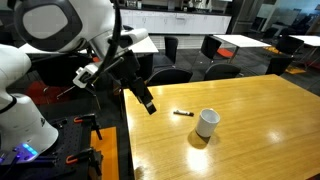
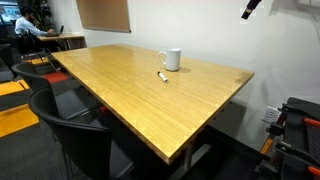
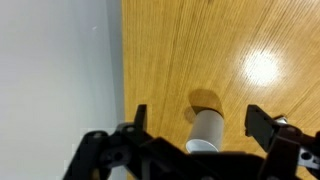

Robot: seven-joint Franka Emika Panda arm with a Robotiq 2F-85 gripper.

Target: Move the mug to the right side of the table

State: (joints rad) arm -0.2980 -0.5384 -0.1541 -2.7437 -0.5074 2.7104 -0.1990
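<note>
1 mug (image 1: 207, 122): upright on table (image 1: 262, 110), untouched. Gripper (image 1: 149, 106): jaws apart, raised left. Step: approach; next, descend and grasp.

An office: white-topped tables (image 1: 240, 41), dark chairs (image 1: 213, 47), person (image 2: 29, 22) at desk (image 2: 66, 40).

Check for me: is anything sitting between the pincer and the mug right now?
Nothing visible blocks it. The open pincer hangs above the table, the mug stands apart from it, and only a thin pen lies flat beside the mug.
</note>
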